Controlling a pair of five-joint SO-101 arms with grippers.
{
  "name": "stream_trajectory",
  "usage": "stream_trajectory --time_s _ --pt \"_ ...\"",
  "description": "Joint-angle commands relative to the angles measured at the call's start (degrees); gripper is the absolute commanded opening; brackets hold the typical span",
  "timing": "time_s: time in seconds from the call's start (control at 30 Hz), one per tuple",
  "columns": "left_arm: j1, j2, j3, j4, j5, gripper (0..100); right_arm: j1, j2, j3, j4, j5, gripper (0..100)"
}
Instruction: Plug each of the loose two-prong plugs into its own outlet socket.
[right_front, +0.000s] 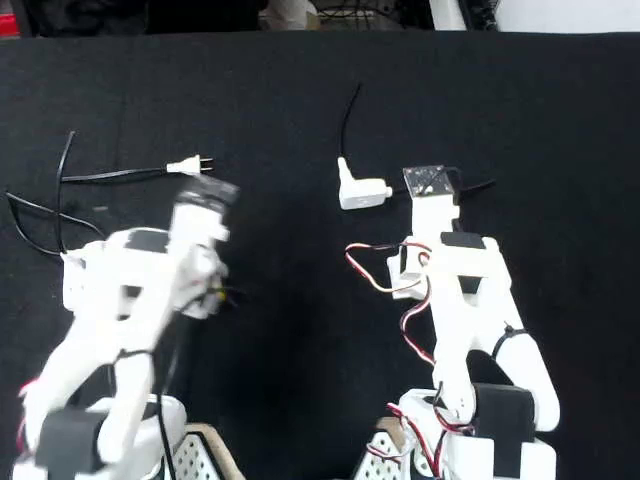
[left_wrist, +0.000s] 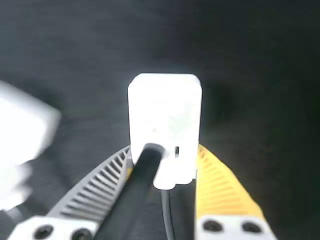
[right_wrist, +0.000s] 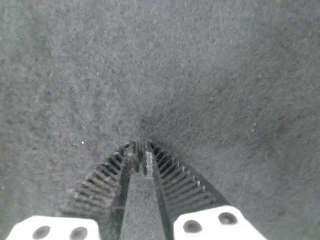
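My left gripper (left_wrist: 164, 152) is shut on a white socket block (left_wrist: 165, 120); a black cable runs from the block back between the grey and yellow fingers. From above, this gripper (right_front: 199, 296) sits just below a loose white two-prong plug (right_front: 190, 165) on a black cable. A second white block (right_front: 362, 190) with a black cable lies at the table's middle. My right gripper (right_wrist: 140, 150) is shut on nothing over bare black cloth, and from above it (right_front: 432, 182) stands just right of that second block.
Black cloth (right_front: 300, 330) covers the table. Loops of black cable (right_front: 40, 215) lie at the far left. Red and white servo wires (right_front: 385, 275) hang beside the right arm. A blurred white shape (left_wrist: 22, 135) shows beside the held block.
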Motion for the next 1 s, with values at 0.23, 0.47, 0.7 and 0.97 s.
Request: stream_trajectory --time_s 0.23,0.47,0.7,0.97 --pt "-21.85 -13.45 5.14 0.26 -7.38 5 -0.09 -0.22 -0.22 -0.53 -0.70 1.8" --pt "-26.51 -10.37 3.74 3.96 -3.34 30 -0.09 -0.04 -0.22 -0.53 -0.70 1.8" --pt "-27.38 -10.46 -4.62 18.02 -1.14 36 -4.84 -0.04 -4.44 2.73 0.70 17.8" --pt "-38.20 -10.46 -2.15 18.20 -5.10 33 -8.44 0.13 -10.95 8.09 0.18 20.8"
